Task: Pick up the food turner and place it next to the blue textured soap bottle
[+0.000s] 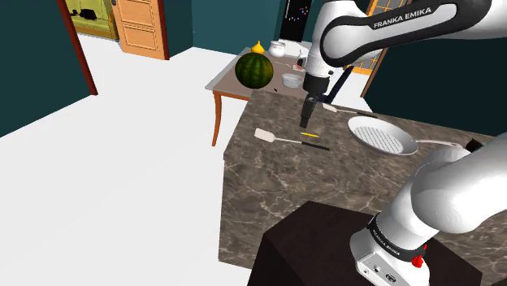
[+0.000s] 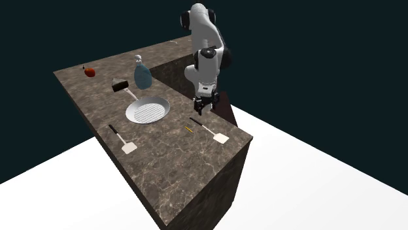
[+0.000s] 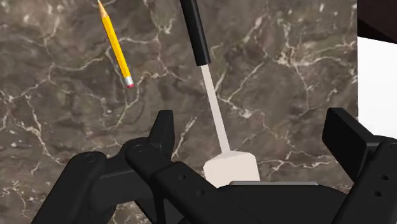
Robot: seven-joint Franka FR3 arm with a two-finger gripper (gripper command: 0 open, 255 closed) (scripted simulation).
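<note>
dark marble counter point(image 2: 170, 170). the bottle point(image 2: 142, 75) stands far back, beyond the pan point(image 2: 148, 110). a pencil point(image 3: 114, 41) lies near the turner point(image 3: 232, 168), which lies flat beneath the gripper point(image 3: 253, 124). its jaws are wide apart and hold nothing. closing off-centre on that thin shaft could skid it away or snag the pencil.

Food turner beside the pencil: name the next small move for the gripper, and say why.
Probably lower the gripper straight down. It is open and hangs above the marble counter, with the food turner lying between its fingers, untouched, its shaft set crosswise to their closing line. The pencil lies off to one side of the handle, so a descent should clear it.
</note>
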